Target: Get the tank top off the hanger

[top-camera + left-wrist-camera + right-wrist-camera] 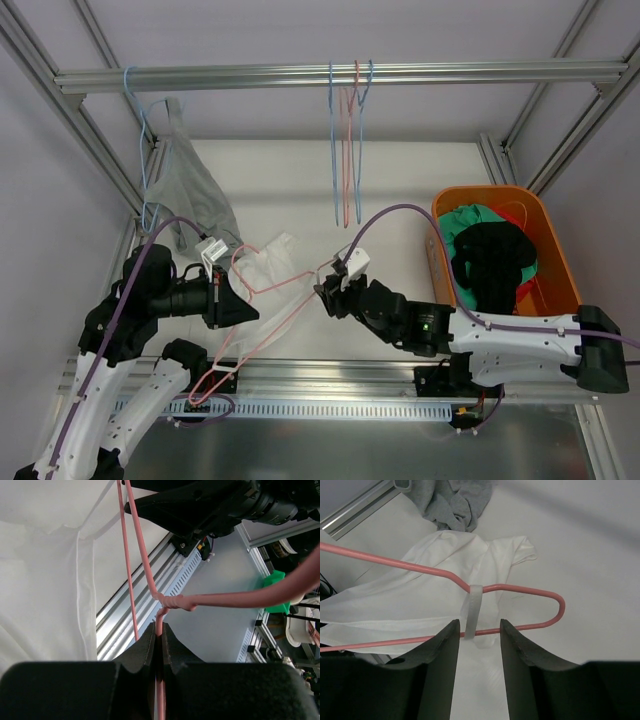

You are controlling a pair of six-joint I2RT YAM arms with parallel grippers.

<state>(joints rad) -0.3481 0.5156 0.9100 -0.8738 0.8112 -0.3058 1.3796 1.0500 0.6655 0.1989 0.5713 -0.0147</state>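
Observation:
The pink wire hanger (270, 288) is held low over the table with the white tank top (268, 262) draped on it. My left gripper (222, 298) is shut on the hanger's shoulder just beside the twisted neck (170, 601), the wire pinched between its jaws (161, 630). White cloth (40, 590) fills the left of that view. My right gripper (325, 295) is at the hanger's right end (540, 594). Its jaws (477, 625) stand open on either side of the tank top's strap (472, 610), which loops over both wires; neither finger touches it.
A grey garment (190, 185) hangs from a blue hanger at the back left, and its hem (450, 500) lies beyond the tank top. Three empty hangers (346, 150) hang from the metal rail (340, 75). An orange bin (545, 240) of clothes stands at the right.

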